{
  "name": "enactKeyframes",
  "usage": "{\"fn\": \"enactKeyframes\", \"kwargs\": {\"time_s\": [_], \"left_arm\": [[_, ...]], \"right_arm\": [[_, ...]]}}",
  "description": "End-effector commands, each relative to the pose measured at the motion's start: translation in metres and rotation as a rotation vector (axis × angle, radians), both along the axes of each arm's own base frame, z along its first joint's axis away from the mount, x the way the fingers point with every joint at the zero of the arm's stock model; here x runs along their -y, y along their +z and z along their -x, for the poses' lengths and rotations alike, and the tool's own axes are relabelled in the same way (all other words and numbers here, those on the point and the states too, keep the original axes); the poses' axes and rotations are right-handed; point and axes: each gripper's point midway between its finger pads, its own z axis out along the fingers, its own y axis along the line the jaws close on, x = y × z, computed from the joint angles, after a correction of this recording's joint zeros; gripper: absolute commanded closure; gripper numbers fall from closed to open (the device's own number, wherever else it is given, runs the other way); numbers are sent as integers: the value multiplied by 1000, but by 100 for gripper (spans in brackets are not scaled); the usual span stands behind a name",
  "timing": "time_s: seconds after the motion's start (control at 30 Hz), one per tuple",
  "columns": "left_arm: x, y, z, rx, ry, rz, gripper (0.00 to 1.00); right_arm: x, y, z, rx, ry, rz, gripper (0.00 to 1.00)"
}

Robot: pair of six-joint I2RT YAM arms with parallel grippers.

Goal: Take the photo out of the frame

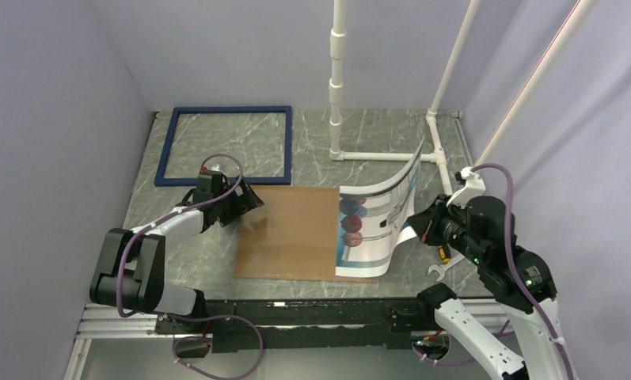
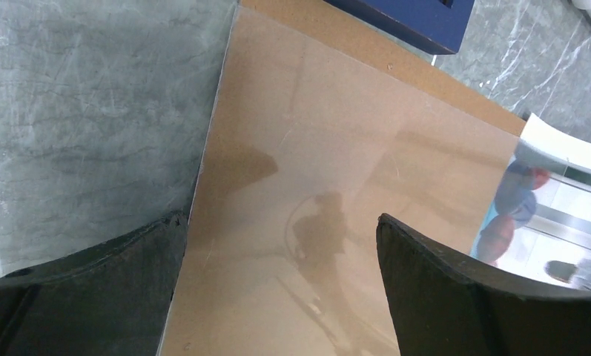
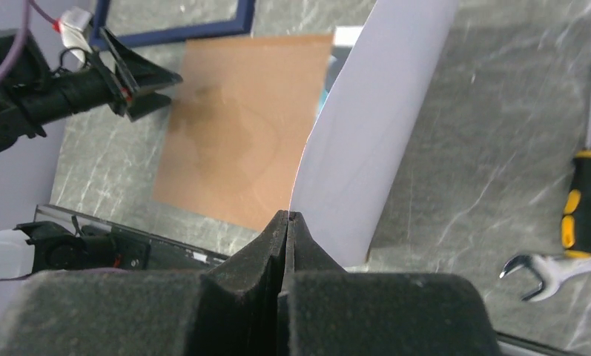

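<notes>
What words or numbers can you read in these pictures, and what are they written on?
None: no word, number or sign can be read in any view.
photo: just a picture, no writing shows on it.
frame: plain dark blue, no label.
screwdriver and wrench: any marks on them are too small to read.

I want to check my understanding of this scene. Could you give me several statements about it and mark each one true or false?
1. The thin navy blue rectangular frame is empty. True.
2. The right gripper has its jaws shut on the curled white-bordered photo. True.
3. The left gripper has its jaws shut on the brown hardboard sheet. False: they stand open, holding nothing.
4. The photo lies flat inside the frame. False: it curves up from the hardboard, outside the frame.
</notes>
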Motion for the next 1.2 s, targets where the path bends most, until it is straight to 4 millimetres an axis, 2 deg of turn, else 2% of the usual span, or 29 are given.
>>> {"fn": "enactKeyframes", "kwargs": {"time_s": [0.0, 0.07, 0.2, 0.33, 0.43, 0.67, 0.8, 0.87, 1.0, 1.17], "left_arm": [[-1, 17, -12, 37, -4, -24, 1], [-8, 18, -11, 22, 24, -56, 1], [-29, 28, -10, 14, 107, -144, 1], [-42, 49, -6, 31, 144, -196, 1], [-48, 69, -2, 69, 159, -215, 1], [-55, 125, 18, 190, 157, -219, 1], [-59, 147, 33, 234, 163, -217, 1], [-63, 155, 39, 255, 174, -222, 1], [-74, 173, 51, 301, 210, -243, 1], [-83, 186, 60, 338, 231, -271, 1]], "right_arm": [[9, 51, -11, 177, 14, 67, 100], [4, 72, -17, 228, 39, 66, 100], [-19, 115, -27, 327, 140, 15, 100], [-46, 159, -34, 414, 251, -67, 100], [-74, 178, -38, 431, 361, -170, 100], [-141, 196, -44, 399, 567, -466, 100], [-205, 198, -32, 381, 671, -467, 100], [-227, 203, -23, 380, 720, -518, 100], [-246, 205, -26, 375, 740, -594, 100], [-242, 210, -31, 412, 694, -608, 100]]}}
